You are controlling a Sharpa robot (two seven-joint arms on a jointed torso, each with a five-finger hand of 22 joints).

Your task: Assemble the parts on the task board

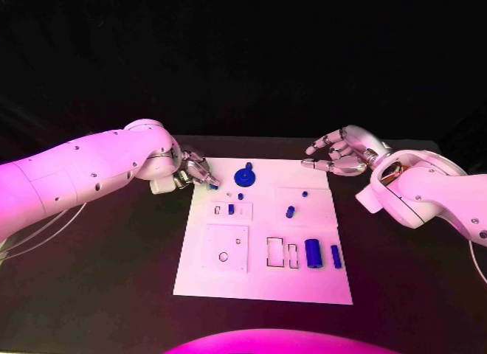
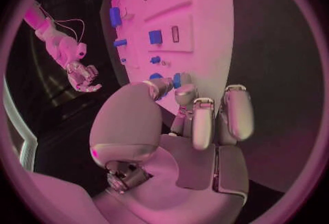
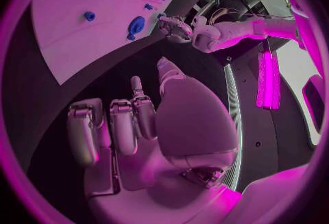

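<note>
The left robot hand sits at the far left corner of the task board, fingers curled down to the board's edge, next to a small blue piece — whether it pinches anything I cannot tell. The black worktop runs bare and dark around the white board, with blackness behind it. On the board, a round blue part lies near the far edge, small blue pegs dot the middle, and a blue cylinder and a thinner blue bar lie side by side near the right edge. The right robot hand hovers off the board's far right corner — fingers spread, holding nothing.
</note>
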